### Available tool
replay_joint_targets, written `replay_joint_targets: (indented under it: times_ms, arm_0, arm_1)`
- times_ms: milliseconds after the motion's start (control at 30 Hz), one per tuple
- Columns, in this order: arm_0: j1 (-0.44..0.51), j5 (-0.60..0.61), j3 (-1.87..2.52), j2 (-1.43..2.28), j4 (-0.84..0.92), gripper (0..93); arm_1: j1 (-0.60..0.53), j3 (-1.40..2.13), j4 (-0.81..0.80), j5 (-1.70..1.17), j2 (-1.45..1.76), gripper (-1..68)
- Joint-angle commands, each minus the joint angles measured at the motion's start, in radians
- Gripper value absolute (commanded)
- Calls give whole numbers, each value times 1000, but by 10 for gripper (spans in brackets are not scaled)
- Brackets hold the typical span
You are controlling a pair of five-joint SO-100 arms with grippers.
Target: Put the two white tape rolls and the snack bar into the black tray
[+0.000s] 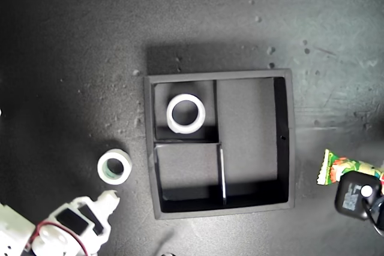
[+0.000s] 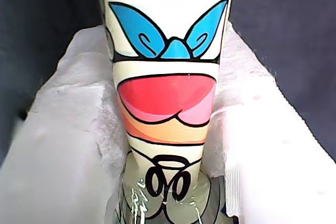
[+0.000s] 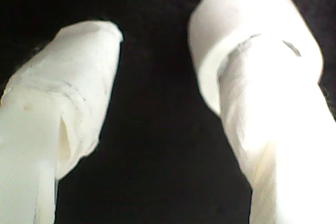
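The black tray [image 1: 285, 142] sits mid-table. One white tape roll [image 1: 186, 113] lies in its small far compartment on the exterior view's left. The other tape roll [image 1: 114, 167], with a greenish core, rests on the table outside the tray on the exterior view's left. It also shows just beyond one finger [image 3: 262, 129] of my second gripper [image 3: 168, 45]. My second gripper [image 1: 108, 197] is open, close to that roll, with only dark table between its fingers. At the exterior view's right edge my first gripper [image 1: 355, 185] is shut on the snack bar [image 1: 339, 166]. The snack bar's [image 2: 165, 103] printed wrapper is pinched between the padded fingers [image 2: 68, 140].
The tray's long compartment [image 1: 246, 130] and near small compartment [image 1: 186, 166] hold nothing. The dark tabletop [image 1: 78, 46] is speckled with small crumbs. The white arm body [image 1: 54, 232] fills the exterior view's lower left corner.
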Motion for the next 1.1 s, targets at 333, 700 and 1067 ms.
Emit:
replay_joint_targets:
  times_ms: [333, 700, 1067]
  arm_0:
    - [-115, -14, -23, -130, 20, 147]
    - [-149, -2, -57, -235, 3, 154]
    - [-195, -3, -100, -288, -28, 1]
  arm_1:
    - [114, -170, -316, -1072, 3, -5]
    - [123, -1042, -31, -1353, -603, -5]
    - [291, -1085, -74, -1528, -621, -4]
